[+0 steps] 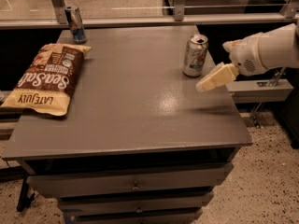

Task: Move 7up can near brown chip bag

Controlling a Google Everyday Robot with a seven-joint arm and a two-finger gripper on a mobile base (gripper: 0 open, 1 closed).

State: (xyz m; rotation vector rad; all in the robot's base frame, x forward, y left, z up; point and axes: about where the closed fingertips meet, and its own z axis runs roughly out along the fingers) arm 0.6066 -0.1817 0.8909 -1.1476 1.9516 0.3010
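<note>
The 7up can (pixel 195 55), silver-white with green markings, stands upright on the right part of the grey table (pixel 135 106). The brown chip bag (pixel 48 77) with white "Sea Salt" lettering lies flat at the table's left side, far from the can. My gripper (pixel 205 84) comes in from the right on a white arm (pixel 268 50). It hovers over the table's right edge, just right of and slightly in front of the can, not touching it.
A slim blue-and-silver can (pixel 75 24) stands at the table's back left corner, behind the bag. A metal rail with glass runs behind the table. Drawers sit below the tabletop. Speckled floor lies to the right.
</note>
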